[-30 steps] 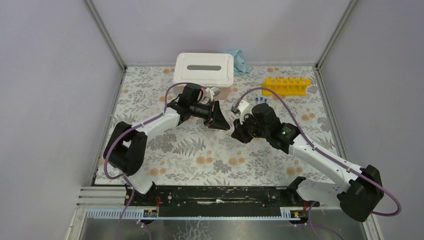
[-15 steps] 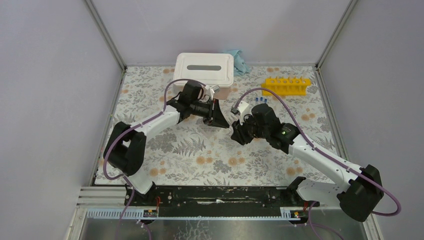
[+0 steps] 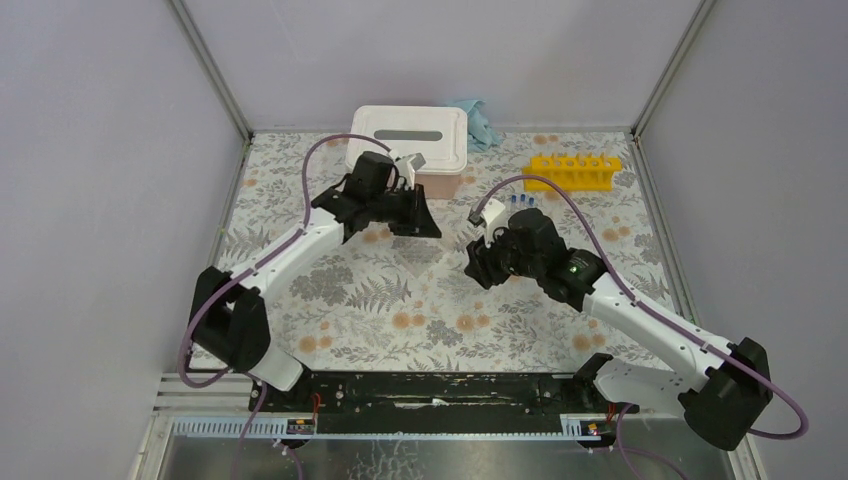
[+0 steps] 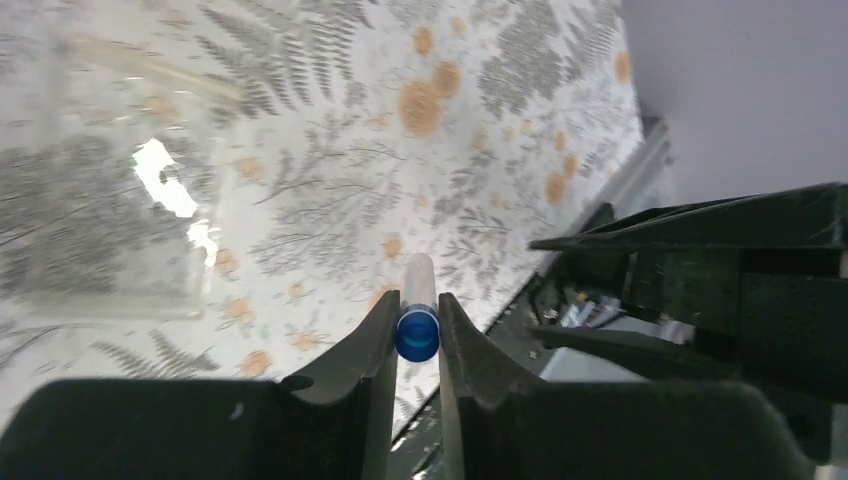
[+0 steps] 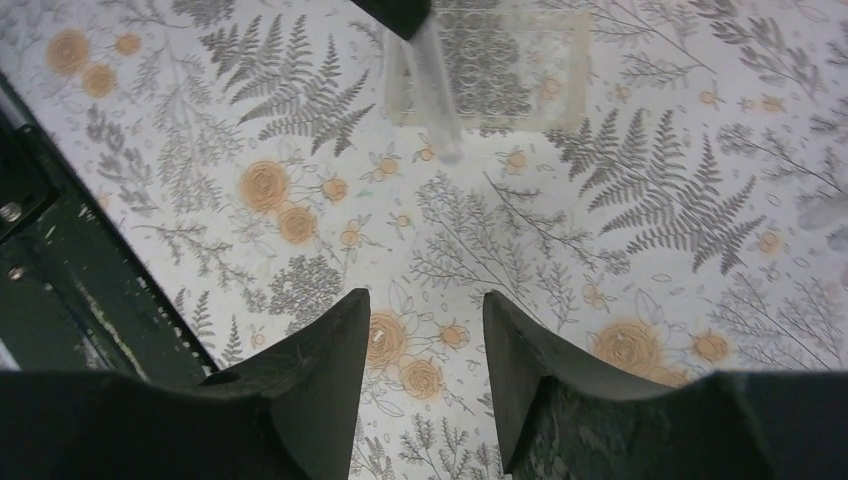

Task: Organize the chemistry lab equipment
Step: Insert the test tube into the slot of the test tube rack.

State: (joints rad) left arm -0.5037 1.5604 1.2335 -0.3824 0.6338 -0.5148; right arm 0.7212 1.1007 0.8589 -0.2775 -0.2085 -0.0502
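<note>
My left gripper [image 3: 420, 215] [image 4: 417, 303] is shut on a tiny clear tube with a blue cap [image 4: 417, 330] and holds it above the floral mat, in front of the white box. In the right wrist view the tube [image 5: 437, 95] hangs from the left fingers [image 5: 395, 12] over a clear square container [image 5: 520, 70]. That container also shows in the left wrist view [image 4: 110, 210]. My right gripper [image 3: 480, 262] [image 5: 425, 305] is open and empty above the mat. More blue-capped tubes [image 3: 520, 201] lie behind it. The yellow test-tube rack [image 3: 573, 170] stands at the back right. The wire ring and bottle are not in view.
A white lidded box [image 3: 408, 138] stands at the back centre, with a blue cloth [image 3: 478, 121] behind its right corner. Grey walls close in the mat on three sides. A black rail [image 3: 430, 388] runs along the near edge.
My left gripper has swung back and left toward the white box with the tube in it. My right gripper has hardly moved.
</note>
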